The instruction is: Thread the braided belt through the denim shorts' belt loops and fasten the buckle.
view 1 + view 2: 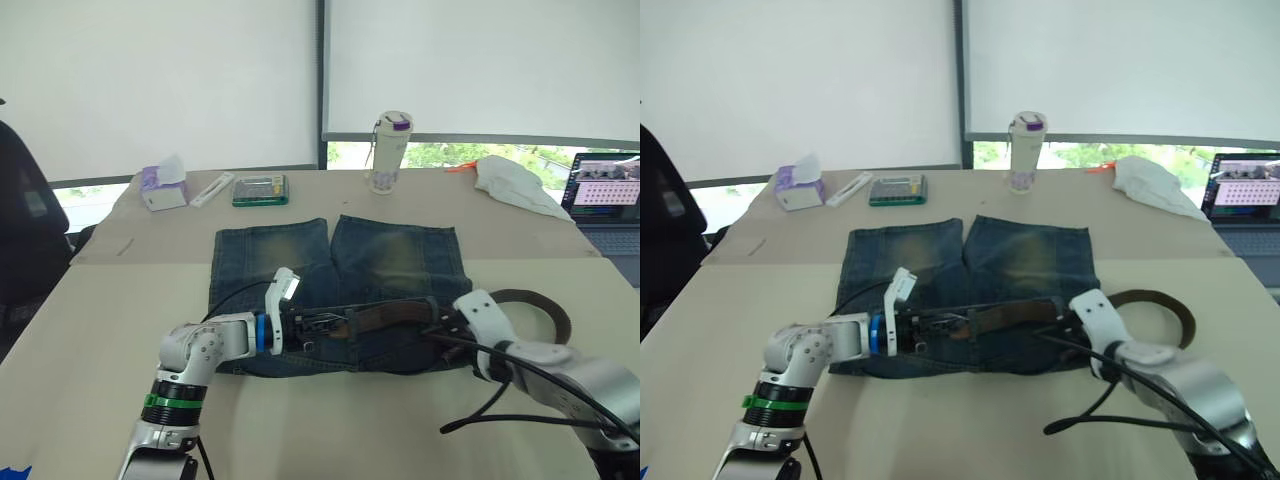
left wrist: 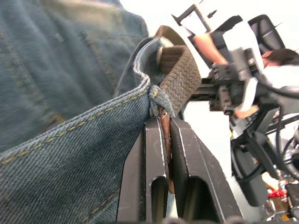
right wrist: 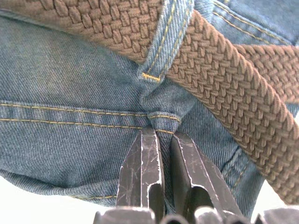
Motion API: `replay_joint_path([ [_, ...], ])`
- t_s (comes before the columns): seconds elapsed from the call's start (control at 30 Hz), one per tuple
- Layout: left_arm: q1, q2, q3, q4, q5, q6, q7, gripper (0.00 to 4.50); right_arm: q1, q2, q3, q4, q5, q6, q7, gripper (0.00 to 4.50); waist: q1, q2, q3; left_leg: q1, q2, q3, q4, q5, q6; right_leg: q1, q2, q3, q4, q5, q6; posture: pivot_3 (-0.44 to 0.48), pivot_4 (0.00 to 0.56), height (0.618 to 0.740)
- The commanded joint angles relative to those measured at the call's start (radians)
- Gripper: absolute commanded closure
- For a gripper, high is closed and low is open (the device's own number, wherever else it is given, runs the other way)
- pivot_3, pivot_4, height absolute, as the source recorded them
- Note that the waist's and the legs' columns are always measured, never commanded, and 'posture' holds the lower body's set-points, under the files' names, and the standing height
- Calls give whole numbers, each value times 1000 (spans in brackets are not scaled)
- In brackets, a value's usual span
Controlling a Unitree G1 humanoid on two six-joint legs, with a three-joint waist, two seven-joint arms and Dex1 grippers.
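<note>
A: Beige table [image 1: 90,330], bare across the near half. Faded blue denim shorts [image 1: 395,250] spread flat mid-table, legs pointing away, waistband nearest.

B: Brown braided belt [image 1: 385,316] lying along that waistband, passed under at least one of the belt loops [image 3: 163,42] as seen in the right wrist view. Spare length curling off past the shorts on the right side.

A: Left gripper [image 2: 164,135] clamped on the thin leather end of the belt, right at the waistband edge. Right gripper [image 3: 163,135] pinched on a fold of denim just below a loop, pinning the shorts.

B: Threading step, then; probably midway. Buckle too small to pick out, so fastening judged not yet reached.

A: Next move likely needing a steady pull along the waistband, tip kept level with the coming loop, denim held taut against bunching.

B: Any writing? Laptop [image 1: 605,195] screen at far right, cup [image 1: 388,150] with purple lid, tissue pack [image 1: 163,186]: nothing legible on any.
</note>
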Motion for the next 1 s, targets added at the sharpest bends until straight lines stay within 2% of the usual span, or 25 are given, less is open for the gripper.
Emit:
replay_joint_path([
  [0.03, -111, -51, -45, 93, 41, -73, -28, 4500, 79, 32, -226, -9, -102, 50, -101, 4464, 16, 0, 0, 0, -2, 0, 1, 0, 0, 0, 0, 0, 0, 0, 0, 0, 150, 740],
  [0.1, -174, -81, -72, 181, 71, -99, -43, 4500, 134, 46, -292, -33, -129, 60, -115, 4464, 22, 1, 0, -2, -6, 0, 0, 1, 2, -1, -1, 0, 0, 0, 0, 0, 150, 740],
  [0.2, -198, -77, -64, 210, 59, -59, -55, 4500, 155, 58, -295, -54, -133, 61, -102, 4464, 11, 0, 0, -3, -7, 2, 1, 1, 3, -3, -2, 0, 1, 0, 0, 0, 150, 740],
  [0.37, -140, 107, -15, 172, 27, 24, -149, 4500, 144, 58, -258, 20, -186, -3, -99, 4464, -39, 2, 0, -3, -2, 3, -2, 2, 2, -5, -2, 4, 4, 0, 0, 0, 150, 740],
  [0.5, -118, 188, 26, 172, -2, 53, -179, 4500, 151, 52, -272, 50, -191, -34, -66, 4464, -33, 5, -2, 0, -2, 3, -4, 2, 1, -4, -1, 3, 3, 0, 0, 0, 150, 740],
  [0.6, -102, 215, 36, 169, -5, 53, -198, 4500, 172, 25, -263, 69, -204, -84, -25, 4464, -27, 3, -2, 0, -5, 2, -3, 2, 3, -3, 0, 0, 1, 0, 0, 0, 150, 740],
  [0.67, -89, 197, 37, 153, -22, 64, -198, 4500, 203, -10, -272, 40, -169, -133, 67, 4464, -23, 3, -2, 0, -7, 2, -2, 1, 4, -2, -1, 0, 1, 0, 0, 0, 150, 740],
  [0.73, -80, 169, 40, 150, -36, 73, -190, 4500, 243, -24, -323, -14, -103, -139, 163, 3528, -22, 4, -2, 0, -7, 2, -2, 1, 4, -2, -1, 0, 1, 0, 0, 0, 150, 740],
  [0.77, -78, 152, 48, 154, -48, 86, -181, 4500, 261, -21, -372, -51, -48, -125, 216, 3233, -22, 4, -2, 0, -6, 2, -2, 1, 4, -2, -1, 1, 1, 0, 0, 0, 150, 740],
  [0.83, -80, 117, 74, 161, -74, 117, -162, 4500, 291, -11, -503, -128, 95, -65, 323, 2562, -25, 3, -1, -1, -4, 2, -2, 1, 3, -3, -2, 1, 1, 0, 0, 0, 150, 740],
  [0.9, -86, 101, 101, 164, -105, 154, -157, 4500, 317, 3, -629, -223, 318, -16, 408, 1893, -29, 1, 0, -2, -3, 2, -2, 1, 3, -3, -2, 1, 2, 0, 0, 0, 150, 740],
  [0.97, -86, 110, 97, 170, -101, 150, -167, 4500, 308, 15, -665, -282, 503, 23, 399, 1187, -39, 0, 1, -1, 0, 2, -3, 1, 3, -3, 0, 1, 2, 0, 0, 0, 150, 740],
  [1.0, -85, 114, 89, 176, -91, 139, -170, 4500, 294, 22, -640, -307, 544, 27, 362, 1187, -42, 0, 1, 1, 1, 2, -3, 0, 2, -2, 1, 2, 2, 0, 0, 0, 150, 740],
])
